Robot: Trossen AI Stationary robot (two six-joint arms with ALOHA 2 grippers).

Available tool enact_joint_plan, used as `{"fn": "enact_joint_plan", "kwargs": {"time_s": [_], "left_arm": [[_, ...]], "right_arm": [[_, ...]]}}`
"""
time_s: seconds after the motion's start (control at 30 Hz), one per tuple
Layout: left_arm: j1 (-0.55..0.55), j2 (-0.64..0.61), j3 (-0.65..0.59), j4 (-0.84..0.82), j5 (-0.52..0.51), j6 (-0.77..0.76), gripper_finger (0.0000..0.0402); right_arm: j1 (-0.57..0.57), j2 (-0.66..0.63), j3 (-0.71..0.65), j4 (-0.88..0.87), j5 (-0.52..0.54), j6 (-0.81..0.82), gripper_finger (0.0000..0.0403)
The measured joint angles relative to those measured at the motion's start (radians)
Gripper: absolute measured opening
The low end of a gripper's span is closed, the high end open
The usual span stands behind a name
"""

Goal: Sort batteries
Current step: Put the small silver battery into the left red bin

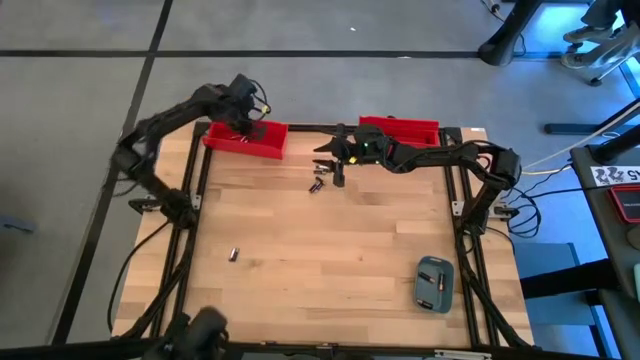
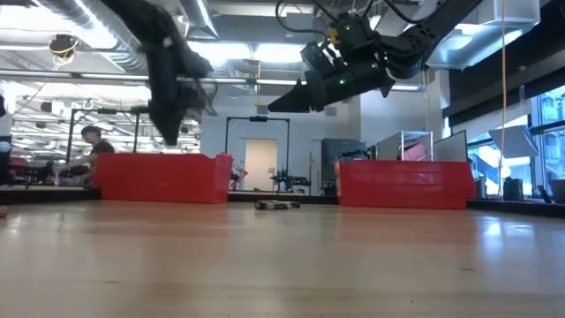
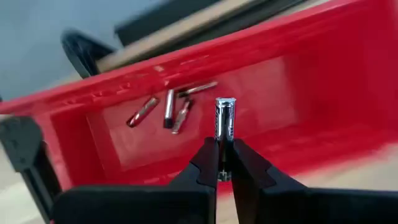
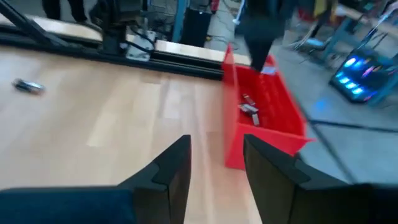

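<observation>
My left gripper [image 3: 224, 163] hangs over the left red bin [image 3: 298, 93], shut on a battery [image 3: 224, 118] with silvery ends. Several batteries [image 3: 169, 109] lie on that bin's floor. My right gripper [image 4: 215, 163] stands open above the table, to the left of the right red bin [image 1: 398, 128], with nothing between its fingers. A small cluster of batteries [image 1: 318, 183] lies on the wood just nearer than it. A single battery [image 1: 232, 254] lies toward the near left. My left gripper pinches the battery between its two fingertips [image 3: 207, 160], on the battery's upper half. The fingers come from above, slanting down, and lie along the battery. Its free end sticks out past the tips. The battery hangs clear above the bin's floor.
A grey-blue case [image 1: 434, 283] lies near the table's near right corner. Black frame rails [image 1: 190, 200] run along the table's sides. The middle of the wooden top [image 1: 330, 250] is bare. A person [image 2: 93, 141] shows in the room behind.
</observation>
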Motion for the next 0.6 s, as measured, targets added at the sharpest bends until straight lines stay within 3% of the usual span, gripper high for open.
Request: {"fn": "enact_joint_plan", "kwargs": {"time_s": [0.27,0.6], "left_arm": [[0.114,0.171,0.028,0.004,0.115,-0.006,0.0011],[0.167,0.285,0.041,-0.012,0.146,-0.016,0.0011]], "right_arm": [[0.0,0.0,0.0,-0.005,0.053,-0.096,0.0146],[0.0,0.0,0.0,-0.007,0.053,-0.12,0.0146]]}}
